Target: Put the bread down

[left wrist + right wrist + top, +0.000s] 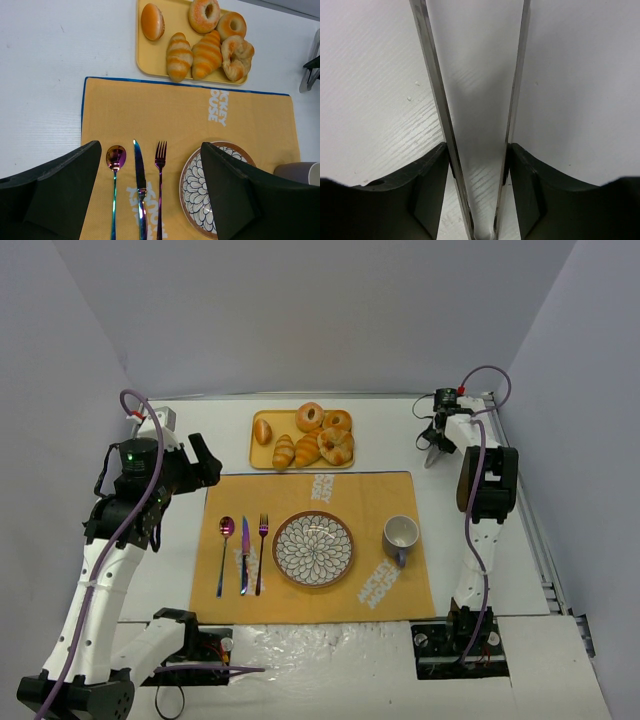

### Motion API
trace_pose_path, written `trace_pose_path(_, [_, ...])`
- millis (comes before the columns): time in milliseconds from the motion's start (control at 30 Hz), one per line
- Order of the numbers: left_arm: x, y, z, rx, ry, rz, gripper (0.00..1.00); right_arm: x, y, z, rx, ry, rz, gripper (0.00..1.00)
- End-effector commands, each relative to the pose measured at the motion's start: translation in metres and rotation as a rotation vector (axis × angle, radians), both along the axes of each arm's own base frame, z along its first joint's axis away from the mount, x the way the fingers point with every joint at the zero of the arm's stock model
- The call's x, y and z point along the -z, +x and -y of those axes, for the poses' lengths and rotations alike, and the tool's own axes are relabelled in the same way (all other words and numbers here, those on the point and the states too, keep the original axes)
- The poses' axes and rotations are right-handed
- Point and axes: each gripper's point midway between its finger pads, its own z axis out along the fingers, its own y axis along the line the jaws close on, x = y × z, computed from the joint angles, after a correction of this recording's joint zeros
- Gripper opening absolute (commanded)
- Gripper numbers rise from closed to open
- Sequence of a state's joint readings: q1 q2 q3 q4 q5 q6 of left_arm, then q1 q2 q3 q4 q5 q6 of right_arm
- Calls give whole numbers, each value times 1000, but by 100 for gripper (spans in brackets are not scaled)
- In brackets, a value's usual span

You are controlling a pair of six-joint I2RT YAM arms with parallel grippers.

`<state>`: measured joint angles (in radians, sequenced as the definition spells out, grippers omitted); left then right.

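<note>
On my right wrist feed, the right gripper has its two dark fingers pressed against the outsides of the metal tongs, whose shiny arms join low between them and spread upward over the white desk

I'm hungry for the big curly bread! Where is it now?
In the top view, the bread lies at the right end of the yellow tray, beyond the placemat, with a striped croissant close on its left.

Top view: we look steeply down. Left wrist, nearer, shares its placemat and tray; right wrist closest, seemingly tabletop.
</note>
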<state>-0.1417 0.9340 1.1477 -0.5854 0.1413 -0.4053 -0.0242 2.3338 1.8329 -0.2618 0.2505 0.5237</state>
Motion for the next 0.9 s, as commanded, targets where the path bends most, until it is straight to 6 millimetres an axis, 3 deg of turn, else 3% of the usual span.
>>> trace_pose_path(0, [-20, 10, 1, -5, -25, 79, 77, 0, -16, -3, 9, -2, -27, 40])
trace_pose_path(100, [-20, 10, 1, -5, -27, 78, 77, -5, -22, -4, -7, -18, -27, 36])
trace_pose_path(400, [-20, 10, 1, -5, -27, 80, 77, -32, -43, -6, -50, -39, -1, 35])
trace_pose_path(867, [-20, 10, 0, -7, -28, 81, 77, -111, -73, -36, -157, -70, 122, 37])
